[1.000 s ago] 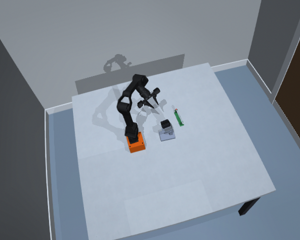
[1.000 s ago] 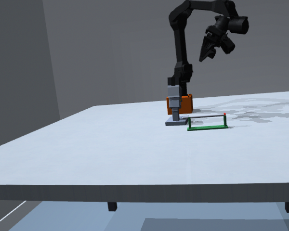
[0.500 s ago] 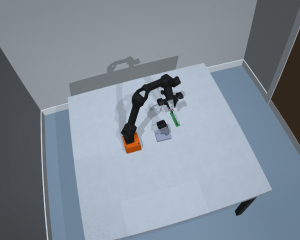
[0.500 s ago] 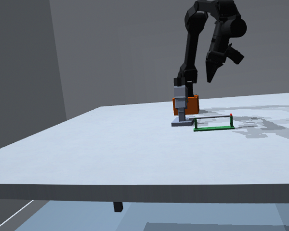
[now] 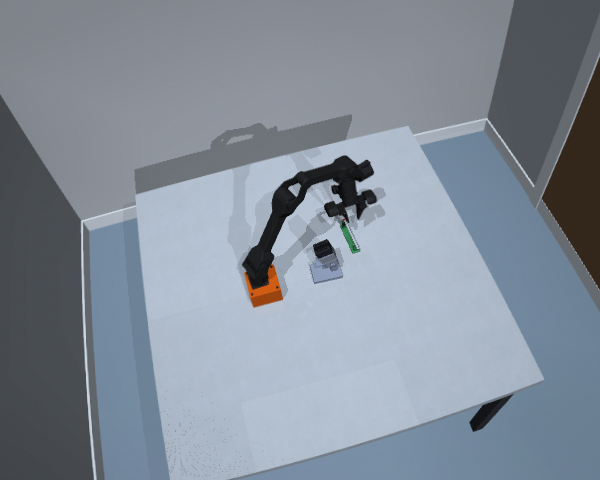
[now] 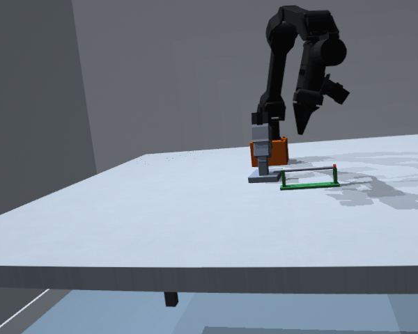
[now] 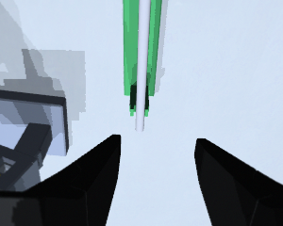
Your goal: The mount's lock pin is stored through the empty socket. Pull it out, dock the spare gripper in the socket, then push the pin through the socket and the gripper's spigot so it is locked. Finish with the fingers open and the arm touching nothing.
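The lock pin [image 5: 351, 235] [image 6: 308, 168] [image 7: 141, 56] is a thin grey rod with a red head [image 6: 334, 165]. It lies level across the two posts of a green cradle [image 5: 348, 237] [image 6: 310, 186] [image 7: 130, 47]. Its plain end sticks out past one post. The mount's base plate [image 5: 327, 273] [image 6: 254, 178] [image 7: 58, 122] lies beside the cradle. On the mount stands the spare gripper, a grey body with a black top [image 5: 323, 248] [image 6: 259, 117]; how deep it sits is hidden. My gripper [image 5: 353, 219] [image 6: 300, 133] [image 7: 158, 144] is partly open, empty, above the table near the pin's plain end.
The arm's orange base [image 5: 265, 291] [image 6: 279, 152] stands left of the mount in the top view. The arm arches behind the mount in that view. The wall is beyond the table's back edge.
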{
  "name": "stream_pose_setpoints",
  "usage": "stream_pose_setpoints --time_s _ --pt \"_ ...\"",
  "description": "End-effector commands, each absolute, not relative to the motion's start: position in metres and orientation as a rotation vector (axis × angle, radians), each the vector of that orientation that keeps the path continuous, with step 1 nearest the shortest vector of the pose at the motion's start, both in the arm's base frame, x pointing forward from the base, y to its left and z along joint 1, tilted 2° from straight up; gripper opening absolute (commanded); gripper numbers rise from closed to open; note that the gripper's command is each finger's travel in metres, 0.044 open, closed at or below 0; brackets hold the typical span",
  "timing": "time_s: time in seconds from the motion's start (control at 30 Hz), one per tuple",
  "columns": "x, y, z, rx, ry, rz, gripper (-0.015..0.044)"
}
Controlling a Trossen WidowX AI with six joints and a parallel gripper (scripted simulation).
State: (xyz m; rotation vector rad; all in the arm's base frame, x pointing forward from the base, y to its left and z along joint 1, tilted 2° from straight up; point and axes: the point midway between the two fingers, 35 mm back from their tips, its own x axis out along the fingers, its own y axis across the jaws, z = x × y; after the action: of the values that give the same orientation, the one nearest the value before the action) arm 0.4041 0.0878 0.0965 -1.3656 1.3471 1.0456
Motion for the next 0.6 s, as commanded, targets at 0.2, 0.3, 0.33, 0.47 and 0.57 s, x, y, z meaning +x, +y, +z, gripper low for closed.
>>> stream_pose_setpoints --time_s 0.2,0.3,0.33,0.47,0.57 --pt "0.400 0.092 0.033 -1.362 1.364 1.069 0.0180" --pt "0.400 0.092 0.031 -1.362 1.364 1.069 0.0180" --pt "0.400 0.093 0.030 -1.362 1.364 1.069 0.0180" --pt "0.401 0.093 0.024 -1.362 1.364 1.069 0.0180" --pt "0.401 0.094 0.019 -1.362 1.364 1.069 0.0180"
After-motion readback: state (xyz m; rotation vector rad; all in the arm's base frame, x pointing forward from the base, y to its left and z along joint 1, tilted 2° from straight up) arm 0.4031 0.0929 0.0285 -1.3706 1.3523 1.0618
